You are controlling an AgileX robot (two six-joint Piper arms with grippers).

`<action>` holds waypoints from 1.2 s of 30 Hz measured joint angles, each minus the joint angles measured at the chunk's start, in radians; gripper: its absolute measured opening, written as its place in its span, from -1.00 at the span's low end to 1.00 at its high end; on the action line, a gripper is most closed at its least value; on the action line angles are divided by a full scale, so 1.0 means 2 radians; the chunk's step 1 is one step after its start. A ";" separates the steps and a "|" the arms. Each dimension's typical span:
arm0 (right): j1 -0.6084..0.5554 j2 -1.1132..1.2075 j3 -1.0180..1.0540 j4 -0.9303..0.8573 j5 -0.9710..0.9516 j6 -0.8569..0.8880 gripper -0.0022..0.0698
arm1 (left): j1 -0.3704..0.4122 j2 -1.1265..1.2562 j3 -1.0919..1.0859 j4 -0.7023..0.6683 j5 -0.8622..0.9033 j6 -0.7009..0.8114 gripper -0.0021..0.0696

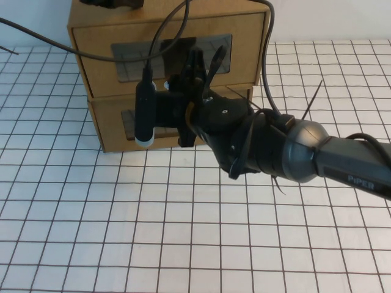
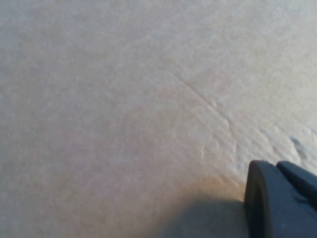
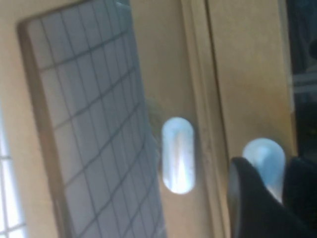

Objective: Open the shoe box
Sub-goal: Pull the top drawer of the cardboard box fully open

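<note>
The right hand is up against the cardboard fronts, its dark fingers standing apart with a pale oval pull showing between them, not clamped on it. Across a seam sits a second oval, beside a glossy window that mirrors the grid. The upper shoe box rests on the lower shoe box at the far side of the worktop, left of centre. The left hand lies close to plain cardboard; whether it is open or closed cannot be told. The worktop is white with a black grid, and a pale wall rises behind.
</note>
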 joint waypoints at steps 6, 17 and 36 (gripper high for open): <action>0.000 0.000 0.000 -0.006 0.008 0.000 -0.63 | 0.001 0.000 0.000 0.000 0.000 0.000 -0.95; 0.000 0.001 0.000 -0.003 0.008 -0.001 -0.92 | 0.001 0.000 0.000 0.000 0.001 0.000 -0.95; 0.057 -0.108 0.124 0.047 0.022 -0.001 -0.97 | 0.001 -0.001 0.000 0.001 0.012 -0.025 -0.95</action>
